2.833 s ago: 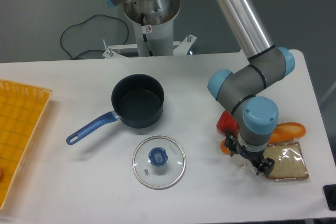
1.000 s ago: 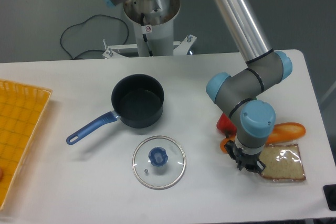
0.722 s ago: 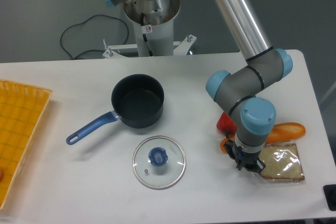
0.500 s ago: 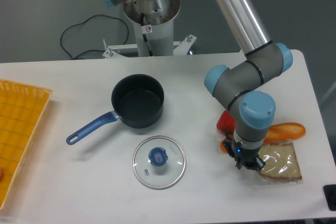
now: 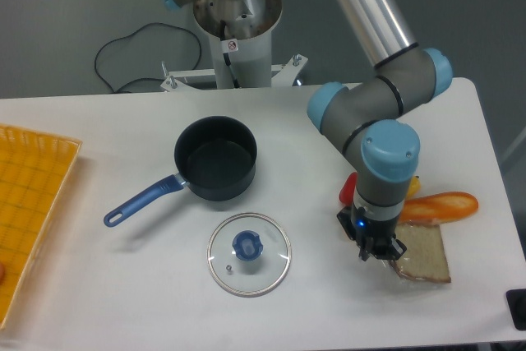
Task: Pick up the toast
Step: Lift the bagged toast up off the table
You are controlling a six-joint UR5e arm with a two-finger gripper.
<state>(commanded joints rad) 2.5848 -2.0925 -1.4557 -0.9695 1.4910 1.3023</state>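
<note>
The toast point(image 5: 423, 254), a pale tan slice with brown crust in clear crinkly plastic, hangs tilted at the right of the table, its left edge pinched. My gripper point(image 5: 380, 251) points down and is shut on that left edge, holding the slice a little above the table. The arm's blue wrist point(image 5: 389, 154) rises above it and hides part of the things behind it.
A long orange-brown baguette point(image 5: 440, 205) lies just behind the toast. A red item point(image 5: 348, 191) sits partly hidden behind the wrist. A dark pot with a blue handle point(image 5: 215, 158) and a glass lid point(image 5: 248, 253) lie to the left. An orange tray point(image 5: 29, 211) is at the far left.
The gripper closed on the toast's left edge and has lifted it. The slice has tilted and shifted left, and the wrist has moved up and left.
</note>
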